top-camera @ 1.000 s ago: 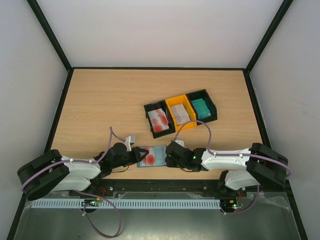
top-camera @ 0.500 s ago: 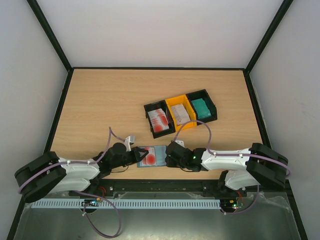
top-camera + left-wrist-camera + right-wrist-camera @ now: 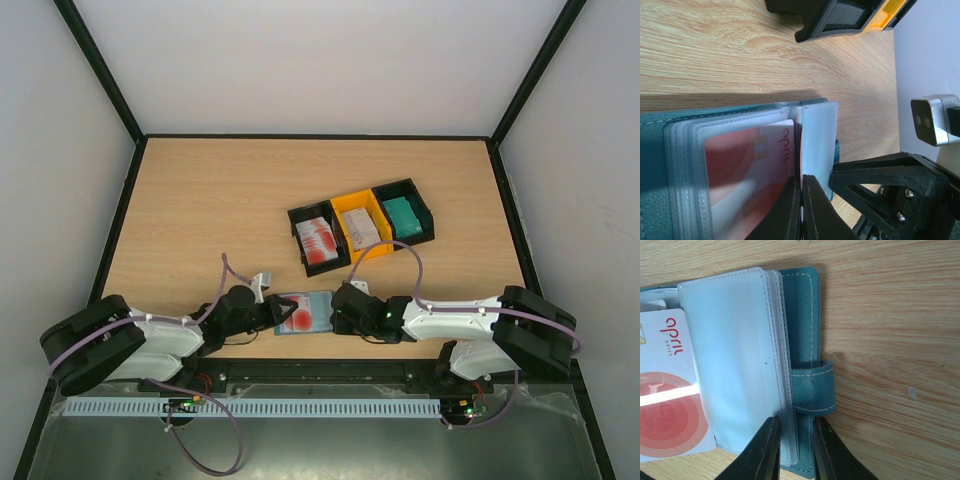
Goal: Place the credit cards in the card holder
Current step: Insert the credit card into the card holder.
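- By the table's near edge, the left pincer pinched a red-and-white card at the open card holder.
- The right pincer rested part open at the holder's sleeves; a missed sleeve mouth could buckle the card.
- Bins stood behind.

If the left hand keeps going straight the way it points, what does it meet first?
The clear sleeves of the card holder: the left hand, shut on the red-and-white card, likely pushes it into them.

Open card holder, left end effector and right end effector at its sides
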### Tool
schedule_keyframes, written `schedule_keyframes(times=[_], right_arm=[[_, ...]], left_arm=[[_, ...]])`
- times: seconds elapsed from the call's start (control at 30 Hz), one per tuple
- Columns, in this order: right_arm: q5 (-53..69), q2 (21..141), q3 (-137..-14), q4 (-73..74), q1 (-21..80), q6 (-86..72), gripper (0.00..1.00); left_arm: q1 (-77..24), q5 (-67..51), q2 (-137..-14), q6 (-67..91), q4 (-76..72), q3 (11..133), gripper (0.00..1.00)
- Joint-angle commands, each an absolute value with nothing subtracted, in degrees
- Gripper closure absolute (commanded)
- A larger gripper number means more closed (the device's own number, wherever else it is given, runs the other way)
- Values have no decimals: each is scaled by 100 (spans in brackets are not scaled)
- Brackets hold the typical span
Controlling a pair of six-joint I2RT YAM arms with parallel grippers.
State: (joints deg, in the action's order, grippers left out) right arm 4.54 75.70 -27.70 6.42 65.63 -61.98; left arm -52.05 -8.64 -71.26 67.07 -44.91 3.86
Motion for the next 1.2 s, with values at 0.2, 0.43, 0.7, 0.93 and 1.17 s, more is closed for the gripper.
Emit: schedule_keyframes(times=[0.2, 0.43, 0.7, 0.93, 1.17], right_arm=[[466, 7701, -2619, 1028, 6559, -6222, 83], [466, 7695, -2606, 1006, 6559, -6230, 83], [472, 7684, -2603, 976, 6561, -6231, 83], [457, 7648, -2590, 993, 6560, -6240, 83], [451, 7650, -2580, 976, 6561, -6235, 83]], left_arm=[[-5157, -842, -7563, 6546, -4914, 531, 98], [-5133, -853, -7899, 6515, -5176, 662, 98], [-5133, -872, -8290, 6592, -5576, 581, 98], [-5125, -647, -8095, 6618, -5406, 448, 97], [-5074, -423, -7850, 6592, -5179, 296, 97]])
